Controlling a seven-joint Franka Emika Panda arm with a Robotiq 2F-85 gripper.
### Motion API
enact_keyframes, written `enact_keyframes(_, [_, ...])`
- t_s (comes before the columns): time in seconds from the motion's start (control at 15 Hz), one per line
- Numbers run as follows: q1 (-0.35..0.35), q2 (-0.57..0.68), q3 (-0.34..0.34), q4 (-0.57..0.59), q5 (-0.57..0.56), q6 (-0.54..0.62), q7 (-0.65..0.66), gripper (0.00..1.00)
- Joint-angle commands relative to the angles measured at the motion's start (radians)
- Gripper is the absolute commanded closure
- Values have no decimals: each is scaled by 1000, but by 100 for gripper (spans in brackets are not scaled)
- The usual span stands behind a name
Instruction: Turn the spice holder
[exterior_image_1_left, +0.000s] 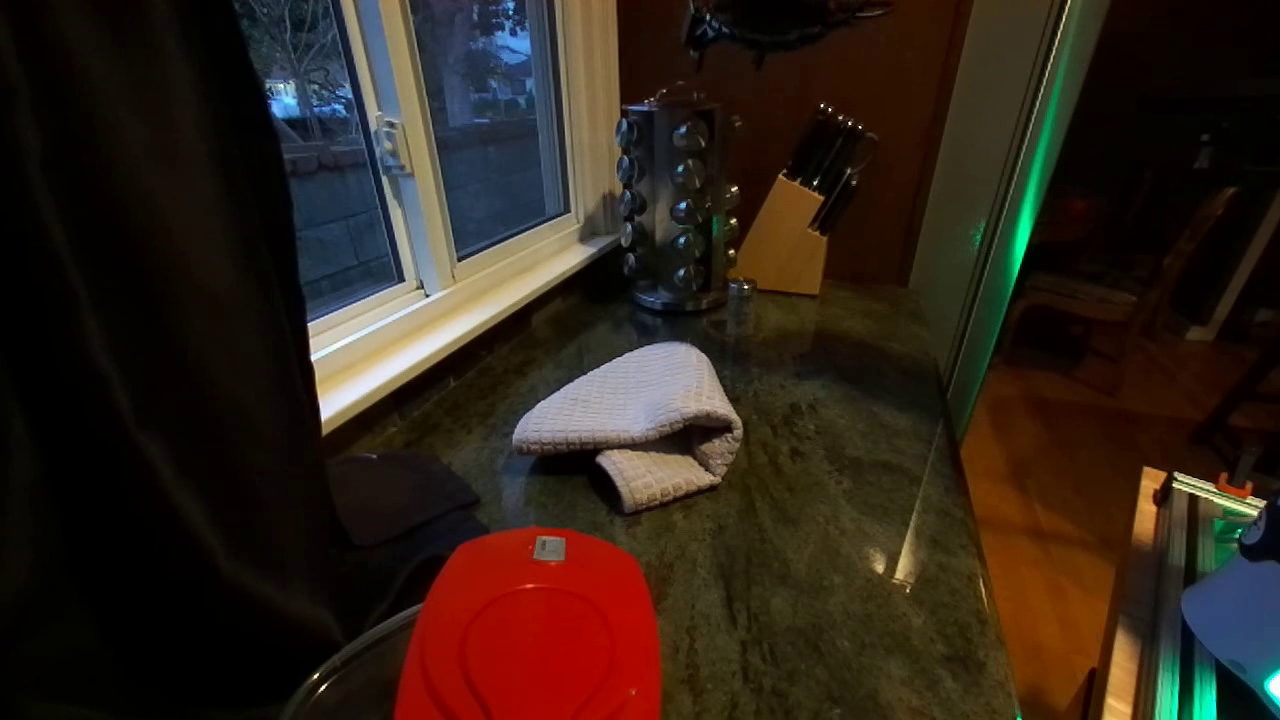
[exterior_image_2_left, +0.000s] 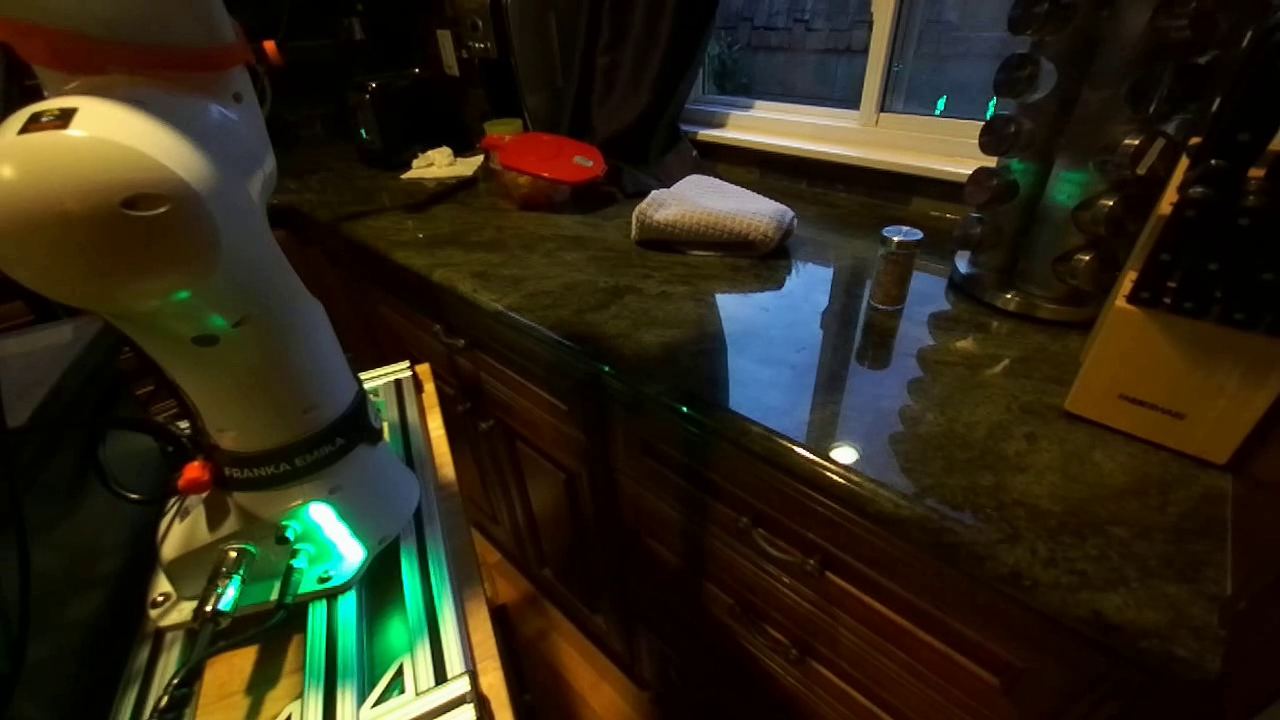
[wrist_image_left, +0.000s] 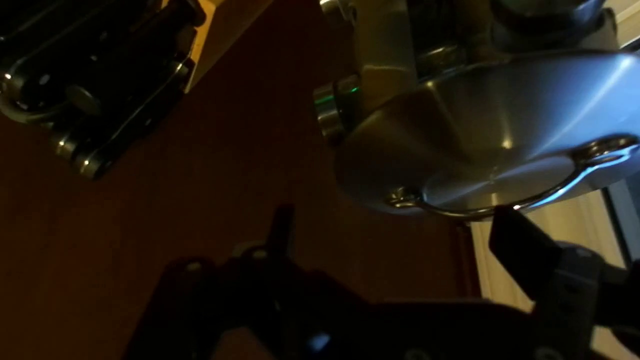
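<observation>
The spice holder (exterior_image_1_left: 664, 200) is a tall steel carousel with tiers of silver-lidded jars. It stands upright in the back corner by the window; its top is cut off in an exterior view (exterior_image_2_left: 1050, 220). In the wrist view its round steel top (wrist_image_left: 480, 130) and bow handle fill the upper right. My gripper (wrist_image_left: 395, 212) is open with its black fingers wide apart and nothing between them. The right fingertip overlaps the handle in the wrist view; I cannot tell whether they touch. In an exterior view the gripper (exterior_image_1_left: 775, 25) is partly cut off, above the holder and to its right.
A wooden knife block (exterior_image_1_left: 785, 240) with black handles stands beside the holder. A loose jar (exterior_image_2_left: 895, 275) stands on the counter near the holder's base. A folded towel (exterior_image_1_left: 640, 400) and a red-lidded container (exterior_image_1_left: 530, 640) lie farther along. The window sill (exterior_image_1_left: 470, 320) runs alongside.
</observation>
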Motion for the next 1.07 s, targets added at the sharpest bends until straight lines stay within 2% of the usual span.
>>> enact_keyframes(0.0, [11, 57, -27, 53, -53, -5, 113, 0])
enact_keyframes(0.47, [20, 132, -63, 114, -130, -24, 227, 0])
enact_keyframes(0.6, [21, 144, -68, 121, -143, -24, 235, 0])
enact_keyframes(1.0, [32, 148, -60, 129, -127, -134, 197, 0])
